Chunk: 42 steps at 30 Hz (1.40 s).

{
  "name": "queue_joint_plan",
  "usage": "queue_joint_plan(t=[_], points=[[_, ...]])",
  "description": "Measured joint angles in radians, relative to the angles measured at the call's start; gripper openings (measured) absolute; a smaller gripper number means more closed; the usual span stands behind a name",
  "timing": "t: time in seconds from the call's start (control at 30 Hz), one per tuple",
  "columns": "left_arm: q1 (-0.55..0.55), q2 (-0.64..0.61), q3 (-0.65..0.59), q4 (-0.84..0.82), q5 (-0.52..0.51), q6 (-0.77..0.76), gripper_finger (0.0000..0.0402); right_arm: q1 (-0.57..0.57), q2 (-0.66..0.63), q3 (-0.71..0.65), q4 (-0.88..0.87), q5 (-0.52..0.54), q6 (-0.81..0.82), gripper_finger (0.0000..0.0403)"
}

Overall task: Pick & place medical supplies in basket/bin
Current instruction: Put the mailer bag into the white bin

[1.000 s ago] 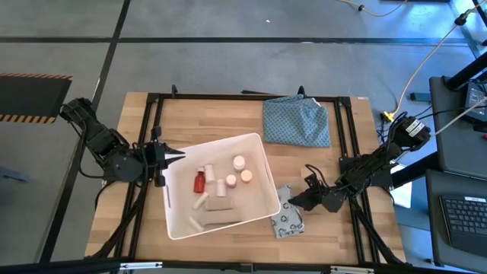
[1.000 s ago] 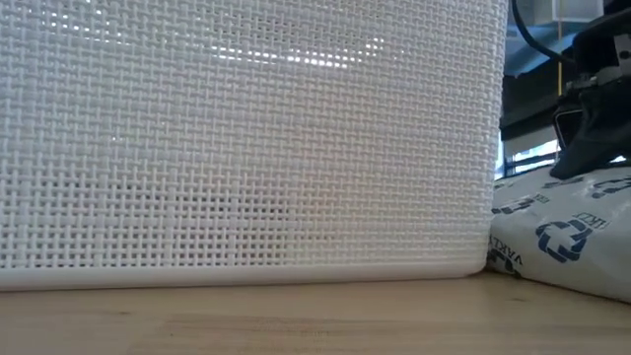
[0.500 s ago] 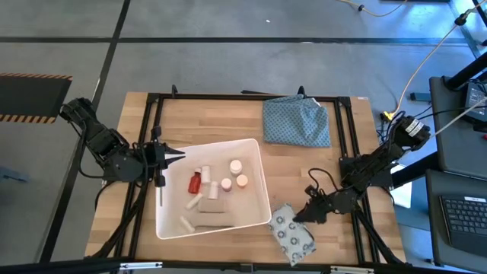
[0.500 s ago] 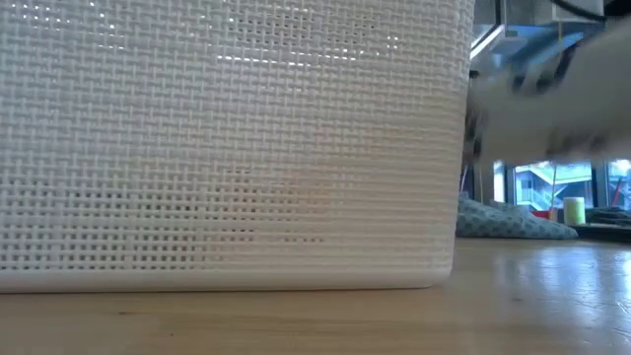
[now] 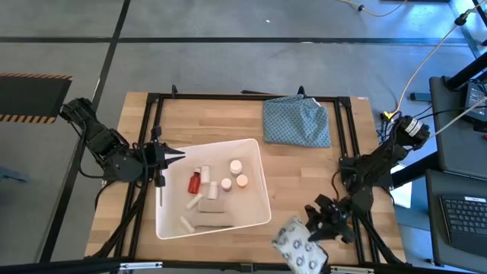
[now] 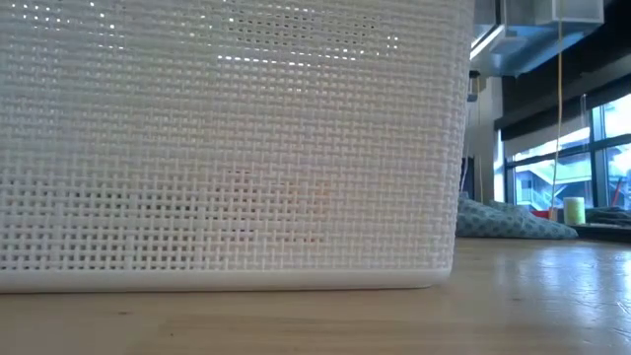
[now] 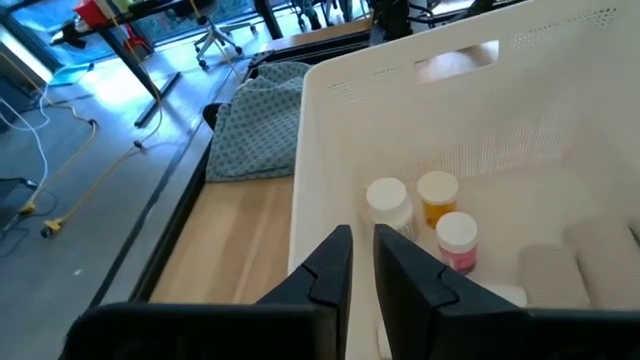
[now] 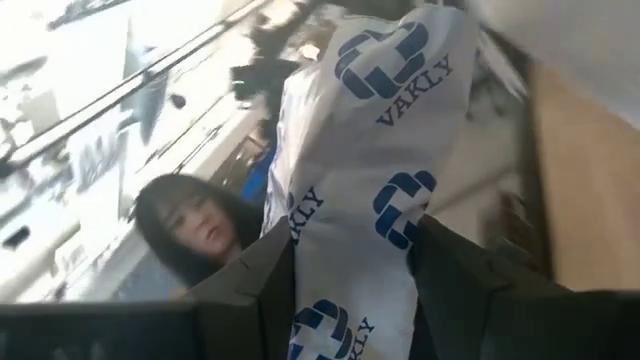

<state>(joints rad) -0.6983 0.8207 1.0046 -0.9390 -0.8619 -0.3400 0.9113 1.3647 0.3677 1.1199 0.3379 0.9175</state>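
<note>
The white basket [image 5: 255, 217] [image 6: 227, 148] stands on the wooden table. Inside it lie white bottles [image 5: 236, 165] [image 7: 388, 200], a red bottle [image 5: 195, 183] and white tubes [image 5: 199, 202]. My left gripper [image 5: 181, 156] [image 7: 362, 250] hovers shut above the basket's far left corner [image 7: 330, 75]. I cannot see it touching anything. My right gripper [image 5: 313, 230] [image 8: 355, 235] is near the table's near edge, right of the basket. It is part open, closed around the grey-white packet [image 5: 295, 243] [image 8: 370, 130] with dark ring print. My right gripper pinches the packet between its two fingers by its right-hand end [image 8: 345, 275]. The fingers lie about level and come from the table's right, slanting toward the near edge. The packet is lifted clear of the table and sticks out beyond the fingertips.
A blue-green patterned cloth [image 5: 297, 122] [image 6: 513, 222] lies at the far right of the table. Black frame rails [image 5: 152, 114] run along the table's sides. A person [image 8: 195, 225] shows beyond the table in the right wrist view. Bare wood lies between the basket and the cloth.
My right gripper has gone up and toward the table's near edge, rolling and tipping its fingers up to about level. It took the packet from beside the basket's right side, and the packet is now lifted clear. The basket slid left and turned square.
</note>
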Motion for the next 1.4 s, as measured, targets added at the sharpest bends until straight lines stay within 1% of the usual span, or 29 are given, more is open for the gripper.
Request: queue_joint_plan(t=[0.17, 0.27, 0.37, 0.47, 0.53, 0.6, 0.67, 0.9, 0.97, 1.17, 1.27, 1.4], points=[[0.000, 0.000, 0.000, 0.000, 0.000, 0.048, 0.0042, -0.001, 0.000, 0.158, -0.006, 0.000, -0.288, 0.0165], [0.000, 0.000, 0.000, 0.000, 0.000, 0.051, 0.0044, -0.028, -0.005, 0.286, -0.097, 0.005, -0.487, 0.0165], [0.000, 0.000, 0.000, 0.000, 0.000, 0.051, 0.0045, -0.068, -0.016, 0.439, -0.347, 0.063, -0.652, 0.0165], [0.000, 0.000, 0.000, 0.000, 0.002, 0.050, 0.0043, -0.122, -0.019, 0.624, -0.686, 0.134, -0.745, 0.0165], [0.000, 0.000, 0.000, 0.000, 0.003, 0.049, 0.0041, -0.168, -0.017, 0.746, -0.897, 0.156, -0.779, 0.0165], [0.000, 0.000, 0.000, 0.000, 0.004, 0.048, 0.0039, -0.219, -0.007, 0.849, -1.037, 0.187, -0.802, 0.0165], [0.000, 0.000, 0.000, 0.000, 0.004, 0.048, 0.0038, -0.276, 0.004, 0.929, -1.130, 0.212, -0.827, 0.0165], [0.000, 0.000, 0.000, 0.000, 0.004, 0.048, 0.0042, -0.502, 0.078, 1.121, -1.369, 0.208, -0.924, 0.0165], [0.000, 0.000, 0.000, 0.000, 0.004, 0.048, 0.0042, -0.565, 0.109, 1.153, -1.428, 0.168, -0.975, 0.0165], [0.000, 0.000, 0.000, 0.000, 0.004, 0.047, 0.0038, -0.717, 0.216, 1.191, -1.447, -0.041, -1.056, 0.0165], [0.000, 0.000, 0.000, 0.000, 0.004, 0.048, 0.0039, -0.764, 0.284, 1.208, -1.446, -0.072, -1.111, 0.0165], [0.000, 0.000, 0.000, 0.000, 0.004, 0.048, 0.0042, -0.803, 0.383, 1.254, -1.450, -0.073, -1.204, 0.0165]])
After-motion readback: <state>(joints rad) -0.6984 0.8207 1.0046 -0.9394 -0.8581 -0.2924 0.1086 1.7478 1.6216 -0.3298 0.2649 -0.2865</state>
